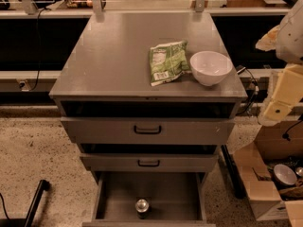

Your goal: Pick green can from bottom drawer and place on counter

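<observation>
The green can [142, 207] stands upright near the front of the open bottom drawer [118, 195], its silver top facing up. The counter [118, 56] is the grey top of the cabinet. It carries a flat green snack bag [166, 62] and a white bowl [211, 67]. My gripper [277, 109] is at the right edge of the camera view, beside the cabinet's right side well above counter height. It is far from the can and holds nothing that shows.
Two upper drawers with black handles [147, 129] sit above the bottom drawer, both slightly pulled out. A cardboard box [265, 174] with odds and ends stands on the floor to the right. A black pole [35, 202] lies at the lower left.
</observation>
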Action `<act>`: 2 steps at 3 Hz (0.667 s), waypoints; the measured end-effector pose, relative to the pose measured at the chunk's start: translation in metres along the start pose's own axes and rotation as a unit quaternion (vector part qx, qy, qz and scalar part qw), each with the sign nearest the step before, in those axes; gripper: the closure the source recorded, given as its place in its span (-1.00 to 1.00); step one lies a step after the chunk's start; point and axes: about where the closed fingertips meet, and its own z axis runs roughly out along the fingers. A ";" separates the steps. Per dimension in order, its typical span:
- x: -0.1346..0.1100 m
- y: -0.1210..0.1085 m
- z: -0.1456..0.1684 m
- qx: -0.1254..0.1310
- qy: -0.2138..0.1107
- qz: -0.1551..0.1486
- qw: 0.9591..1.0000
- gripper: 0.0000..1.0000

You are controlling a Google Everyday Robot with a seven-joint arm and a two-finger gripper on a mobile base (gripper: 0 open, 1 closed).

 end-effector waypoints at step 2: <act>0.001 -0.001 -0.003 0.009 0.010 0.003 1.000 -1.00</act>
